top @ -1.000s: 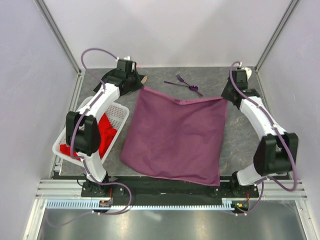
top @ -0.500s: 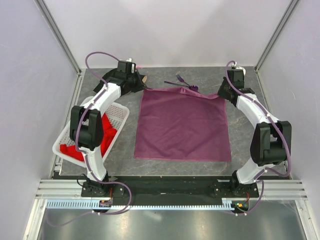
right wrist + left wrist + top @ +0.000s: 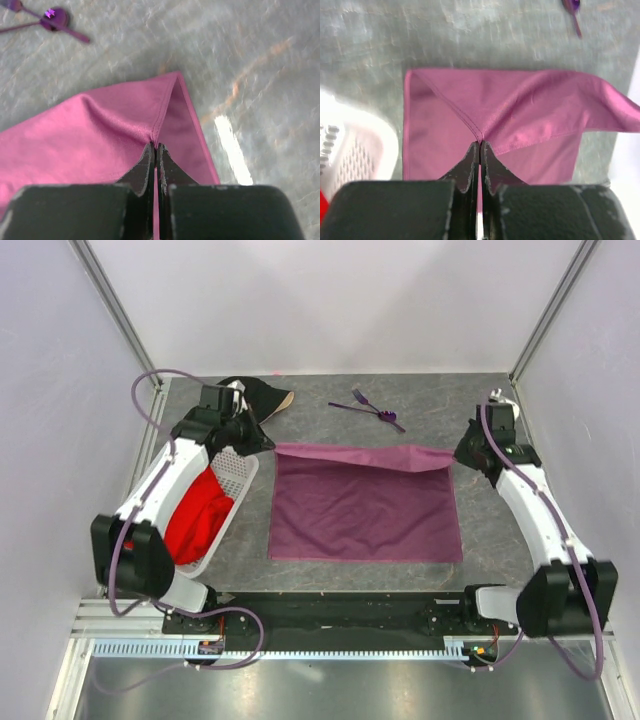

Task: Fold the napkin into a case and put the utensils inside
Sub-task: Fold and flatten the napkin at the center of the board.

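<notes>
The plum-purple napkin [image 3: 365, 510] lies on the grey table, its far edge raised and turned over toward the near side as a narrow flap. My left gripper [image 3: 264, 444] is shut on the far left corner, the hem pinched at its tips [image 3: 480, 145] over the napkin [image 3: 520, 107]. My right gripper [image 3: 462, 453] is shut on the far right corner, seen in the right wrist view [image 3: 154, 146] with the napkin [image 3: 85, 135] draping leftward. The purple utensils [image 3: 368, 407] lie crossed on the table beyond the cloth, also in the wrist views [image 3: 52, 19] [image 3: 573, 10].
A white lattice basket [image 3: 238, 472] holding a red cloth [image 3: 198, 518] stands at the left, close to the napkin's left edge. A black cap [image 3: 258, 394] lies at the far left. Walls and frame posts close in the table on three sides.
The napkin hung lifted a second ago, then was spread flat. Both grippers have since drawn the far corners toward the near side, turning the far edge over. The cap is uncovered.
</notes>
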Tool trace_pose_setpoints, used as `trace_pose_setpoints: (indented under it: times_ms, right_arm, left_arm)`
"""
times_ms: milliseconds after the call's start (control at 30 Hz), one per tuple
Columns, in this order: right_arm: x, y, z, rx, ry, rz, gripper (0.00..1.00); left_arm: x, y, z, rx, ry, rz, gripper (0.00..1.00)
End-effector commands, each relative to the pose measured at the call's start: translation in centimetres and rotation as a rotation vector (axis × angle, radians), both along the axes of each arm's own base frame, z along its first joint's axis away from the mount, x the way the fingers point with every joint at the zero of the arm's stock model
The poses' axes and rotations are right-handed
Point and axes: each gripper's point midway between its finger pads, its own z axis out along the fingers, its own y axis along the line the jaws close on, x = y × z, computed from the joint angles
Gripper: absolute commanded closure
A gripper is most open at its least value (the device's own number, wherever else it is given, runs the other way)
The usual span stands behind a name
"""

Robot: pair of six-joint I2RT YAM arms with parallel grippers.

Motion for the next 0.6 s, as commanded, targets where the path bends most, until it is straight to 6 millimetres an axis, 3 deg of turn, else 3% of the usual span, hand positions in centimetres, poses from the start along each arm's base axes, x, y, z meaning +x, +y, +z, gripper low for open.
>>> trace_pose_setpoints:
  times_ms: [0,100,133,167,200,267,567]
  right_arm:
    - [-6.1,1.8,-3.5,0.125,0.128,0.007,1.00]
    - [-8.2,3.9,-7.3,0.248,0.179,0.033,1.00]
    - [-7.9,4.4,-7.8,0.278,0.159,0.041,1.00]
    - [-8.7,4.8,-9.4,0.305,0.190,0.036,1.00]
    - [-8.9,5.1,-10.0,0.323,0.198,0.040,1.00]
    - [-9.0,5.0,-11.0,0.312,0.213,0.045,1.00]
    - [-8.6,1.9,-15.1,0.147,0.309,-0.033,1.00]
  left_arm:
    - [-6.3,-0.8,-2.2,-0.037,0.112,-0.084,0.98]
    - [-10.4,-1.5,-7.8,0.010,0.244,-0.104,0.98]
    - [-10.5,-2.2,-8.6,0.002,0.245,-0.103,0.98]
    - [-11.3,-3.1,-9.3,0.010,0.254,-0.132,0.98]
    - [-11.9,-3.0,-10.6,0.043,0.273,-0.114,0.98]
    - [-12.2,-3.6,-11.5,0.077,0.275,-0.132,0.98]
    - [-11.1,-2.4,-16.1,0.232,0.358,-0.067,0.98]
